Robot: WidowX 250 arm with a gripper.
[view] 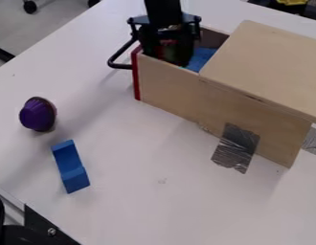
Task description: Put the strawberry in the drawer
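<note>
The black gripper point(165, 48) is down inside the open wooden drawer point(168, 80), close behind its red front point(135, 72). A small red and green patch, which looks like the strawberry point(165, 44), shows at the gripper, mostly covered by its black parts. Whether it is held or rests on the drawer's bottom, I cannot tell. Something blue point(200, 58) lies in the drawer to the right of the gripper.
The drawer's black handle point(116, 60) sticks out to the left. The wooden cabinet point(269, 67) stands at the right, with silver tape point(236, 147) at its base. A purple object point(38, 114) and a blue block point(70, 166) lie on the white table point(154, 206) at the left.
</note>
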